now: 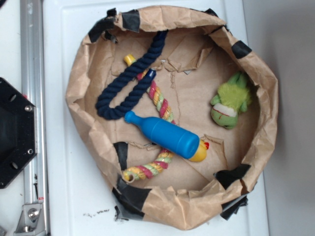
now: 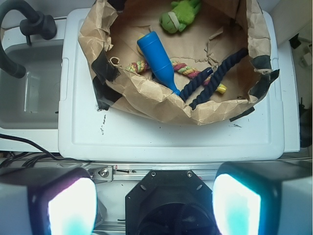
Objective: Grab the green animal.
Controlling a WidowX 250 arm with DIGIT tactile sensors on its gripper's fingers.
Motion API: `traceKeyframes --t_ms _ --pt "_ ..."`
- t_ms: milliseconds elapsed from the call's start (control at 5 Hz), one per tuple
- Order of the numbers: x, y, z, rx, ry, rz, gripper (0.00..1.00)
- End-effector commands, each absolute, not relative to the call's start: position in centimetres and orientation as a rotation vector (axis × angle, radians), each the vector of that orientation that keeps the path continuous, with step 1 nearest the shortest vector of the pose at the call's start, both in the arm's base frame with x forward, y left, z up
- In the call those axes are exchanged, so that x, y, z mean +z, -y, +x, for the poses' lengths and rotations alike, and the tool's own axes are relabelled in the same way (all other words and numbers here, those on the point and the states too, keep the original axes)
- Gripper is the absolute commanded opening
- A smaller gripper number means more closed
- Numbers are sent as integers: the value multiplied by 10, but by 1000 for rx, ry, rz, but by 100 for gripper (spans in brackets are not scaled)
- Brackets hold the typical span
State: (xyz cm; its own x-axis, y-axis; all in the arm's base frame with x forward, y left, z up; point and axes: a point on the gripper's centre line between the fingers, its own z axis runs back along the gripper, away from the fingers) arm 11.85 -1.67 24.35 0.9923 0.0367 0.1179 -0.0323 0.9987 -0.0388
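Note:
The green animal (image 1: 230,101) is a fuzzy lime-green plush with a white-and-red band on its face. It lies on the right side of a brown paper nest (image 1: 147,196), close to the paper wall. In the wrist view the green animal (image 2: 180,15) shows at the top, at the far side of the nest. My gripper (image 2: 153,205) is open, its two pale fingers (image 2: 71,208) wide apart over the robot's black base, far back from the nest, with nothing between them. The gripper is not in the exterior view.
A blue bottle-shaped toy (image 1: 166,135), with a yellow toy partly under its end, lies mid-nest, across a striped rope (image 1: 160,105). A dark blue rope (image 1: 133,83) curves on the left. The nest rests on a white lid (image 2: 166,137). The black base (image 1: 15,132) and a metal rail (image 1: 30,59) stand left.

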Motion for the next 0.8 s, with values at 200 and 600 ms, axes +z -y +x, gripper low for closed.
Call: traceKeyframes --t_ms 200,600 --pt "209 2 149 168 292 -90 100" --pt "153 -36 228 448 457 -156 100"
